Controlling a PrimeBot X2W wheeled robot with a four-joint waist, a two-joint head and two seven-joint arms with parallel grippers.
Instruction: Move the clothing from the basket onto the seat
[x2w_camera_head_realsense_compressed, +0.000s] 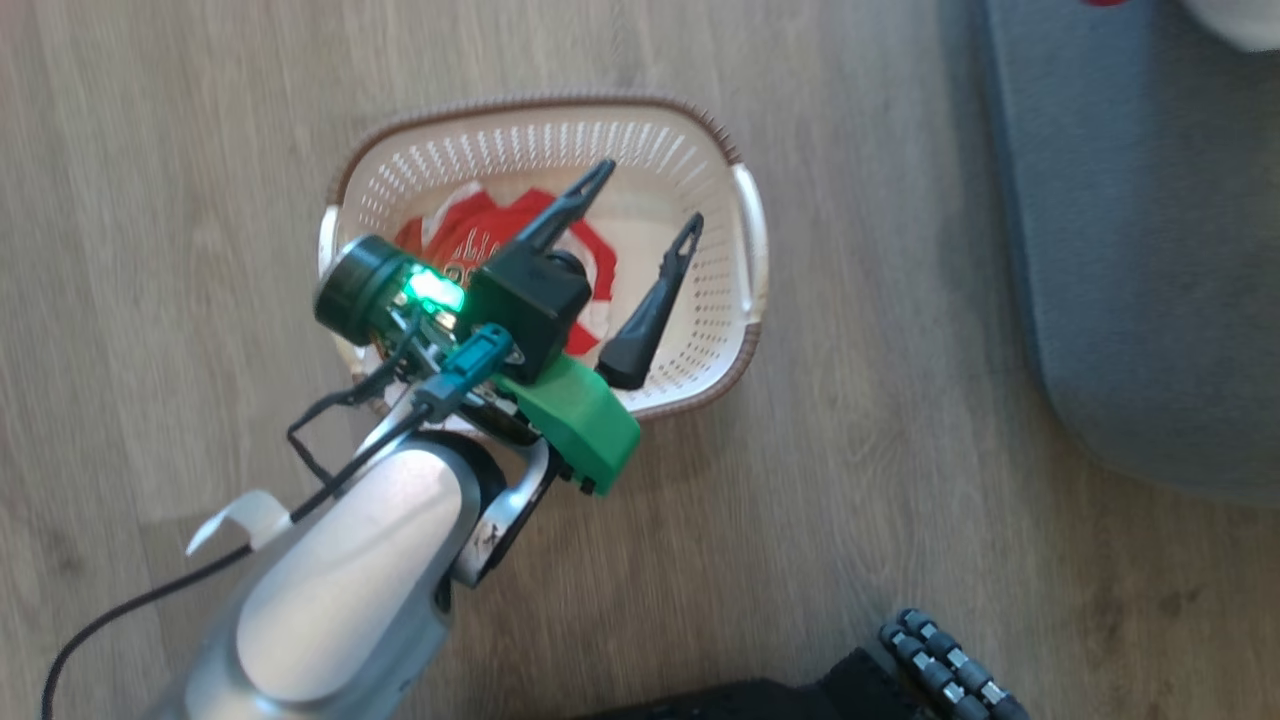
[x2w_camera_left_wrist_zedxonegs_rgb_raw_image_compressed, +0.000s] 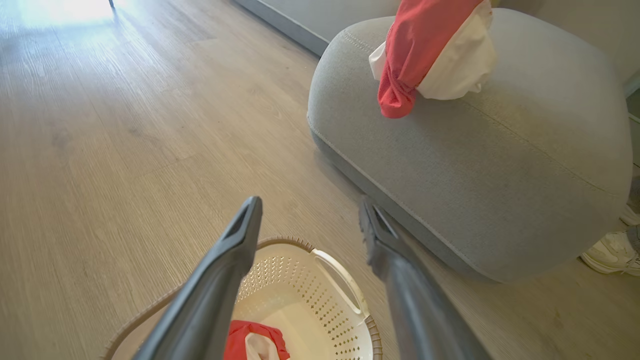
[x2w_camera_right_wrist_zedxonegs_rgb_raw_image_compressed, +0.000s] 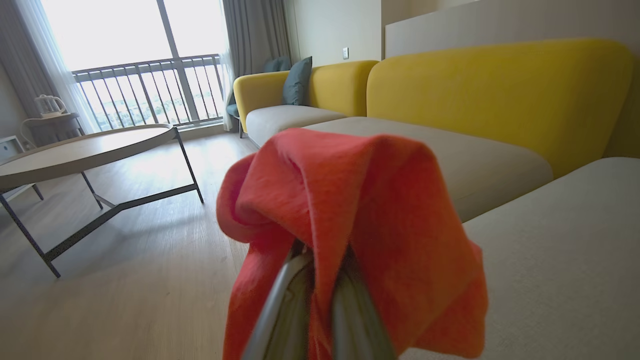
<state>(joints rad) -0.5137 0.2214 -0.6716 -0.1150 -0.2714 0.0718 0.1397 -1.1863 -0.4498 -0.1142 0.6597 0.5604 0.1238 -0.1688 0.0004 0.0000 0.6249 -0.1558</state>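
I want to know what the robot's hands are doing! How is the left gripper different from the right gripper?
The left gripper is open wide; the right gripper is shut. The left gripper holds nothing; the right gripper pinches red clothing. The left gripper hangs over the basket; the right gripper is up by the seat. Both have two long fingers.
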